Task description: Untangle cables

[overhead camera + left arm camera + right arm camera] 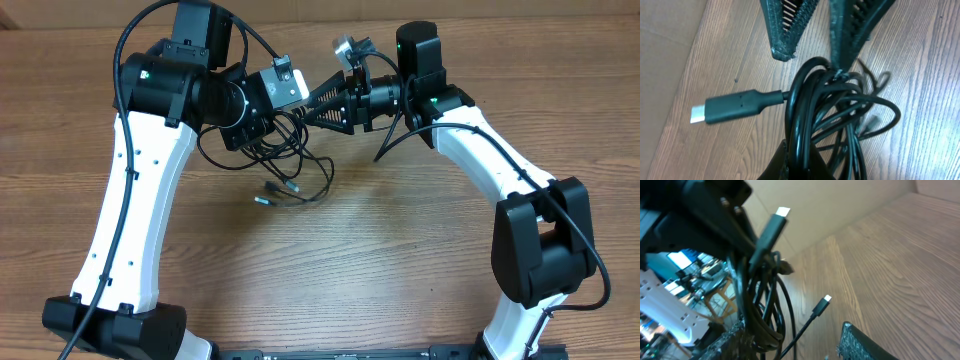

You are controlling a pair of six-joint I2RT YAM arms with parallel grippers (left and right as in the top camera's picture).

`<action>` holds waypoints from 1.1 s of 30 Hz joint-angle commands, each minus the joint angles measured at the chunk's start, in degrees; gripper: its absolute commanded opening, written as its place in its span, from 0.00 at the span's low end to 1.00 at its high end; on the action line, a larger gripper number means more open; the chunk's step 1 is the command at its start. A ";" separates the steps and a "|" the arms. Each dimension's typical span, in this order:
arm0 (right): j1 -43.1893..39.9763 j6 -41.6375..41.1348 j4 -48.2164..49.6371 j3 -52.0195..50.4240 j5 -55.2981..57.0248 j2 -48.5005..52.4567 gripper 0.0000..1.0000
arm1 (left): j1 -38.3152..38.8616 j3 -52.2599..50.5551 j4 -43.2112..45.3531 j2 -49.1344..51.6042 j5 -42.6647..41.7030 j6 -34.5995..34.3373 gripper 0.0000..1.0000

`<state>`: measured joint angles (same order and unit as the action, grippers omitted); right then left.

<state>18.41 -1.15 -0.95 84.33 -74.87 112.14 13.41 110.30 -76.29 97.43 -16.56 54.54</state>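
Trailing down toward the wooden table (400, 250), the loose plug ends (266, 197) of the cables (805, 115) sit nearest. Farther back, the left gripper (799, 162) is clenched on the tangled bundle, while the right gripper (811, 62), just to its right, stands released with jaws apart, one finger (845, 30) touching a loop of the bundle.

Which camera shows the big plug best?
Left wrist: the plug shows side-on, whole and sharp. Right wrist shows what looks like the same plug at an angle, dimmer. Overhead, I cannot pick it out.
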 commanded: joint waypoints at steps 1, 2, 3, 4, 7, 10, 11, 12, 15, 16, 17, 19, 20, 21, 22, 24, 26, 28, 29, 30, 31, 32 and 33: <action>-0.17 -1.84 0.20 1.51 4.35 -0.24 0.55 | 0.00 0.44 -0.31 -0.33 -2.36 2.73 0.04; -0.17 -1.84 0.20 1.51 4.35 -0.24 0.55 | 0.02 0.44 -0.31 -0.33 -2.38 2.73 0.04; -0.17 -1.86 0.20 1.51 4.35 -0.24 0.55 | 0.00 0.44 -0.31 -0.33 -2.38 2.73 0.04; -0.17 -1.84 0.20 1.51 4.35 -0.24 0.55 | 0.02 0.44 -0.26 -0.33 -2.60 2.73 0.04; -0.15 -1.84 0.20 1.51 4.35 -0.24 0.55 | 0.02 0.44 0.00 -0.33 -4.55 2.73 0.04; -0.09 -1.84 0.20 1.51 4.33 -0.24 0.56 | 0.02 0.44 0.63 -0.33 -8.74 2.69 0.04; -0.07 -1.84 0.20 1.51 4.33 -0.24 0.56 | 0.02 0.44 1.14 -0.33 -10.19 2.64 0.04; -0.07 -1.84 0.17 1.51 4.31 -0.24 0.56 | 0.02 0.44 1.46 -0.31 -10.93 2.62 0.04; -0.04 -1.84 -0.02 1.51 4.11 -0.24 0.56 | 0.11 0.44 3.58 0.09 -13.25 0.44 0.04; -0.04 -1.84 -0.02 1.51 4.09 -0.24 0.56 | 0.11 0.44 4.24 0.35 -13.64 -0.61 0.04; -0.04 -1.84 -0.17 1.51 4.09 -0.24 0.57 | 0.11 0.44 5.31 0.85 -13.94 -2.86 0.04; -0.04 -1.84 -0.22 1.51 4.07 -0.24 0.57 | 0.11 0.44 6.08 1.68 -13.94 -4.76 0.04; -0.02 -1.84 -0.24 1.51 4.04 -0.24 0.57 | 0.11 0.44 6.27 2.29 -13.94 -5.49 0.04; 0.00 -1.84 -0.24 1.51 4.04 -0.24 0.57 | 0.13 0.44 6.32 2.71 -13.97 -5.95 0.04; 0.11 -1.84 -0.22 1.51 4.07 -0.24 0.59 | 0.13 0.44 6.29 3.39 -14.03 -6.01 0.04; 0.33 -1.84 -0.20 1.51 4.07 -0.24 0.61 | 0.13 0.44 6.32 4.26 -14.95 -6.40 0.04; 0.55 -1.79 -0.15 1.51 4.09 -0.24 0.63 | 0.13 0.44 6.54 4.94 -16.28 -6.38 0.04; 0.59 -1.79 -0.15 1.51 4.09 -0.24 0.64 | 0.13 0.44 7.13 5.38 -16.50 -6.40 0.04; 0.59 -1.79 -0.17 1.51 4.07 -0.24 0.64 | 0.13 0.44 7.45 5.51 -16.48 -6.40 0.04; 0.59 -1.81 -0.17 1.51 4.07 -0.24 0.64 | 0.13 0.44 7.78 5.64 -16.48 -6.40 0.04; 0.59 -1.81 -0.17 1.51 4.07 -0.24 0.64 | 0.13 0.44 8.07 5.64 -16.28 -6.40 0.04; 0.59 -1.81 -0.17 1.51 4.02 -0.24 0.63 | 0.13 0.44 8.48 5.64 -15.85 -6.43 0.04; 0.59 -1.79 -0.17 1.51 3.67 -0.24 0.61 | 0.11 0.44 8.81 5.64 -15.65 -6.45 0.04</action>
<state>17.63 -2.79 -1.56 84.33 -68.53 112.14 12.99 110.30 -69.10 101.67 -28.75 49.47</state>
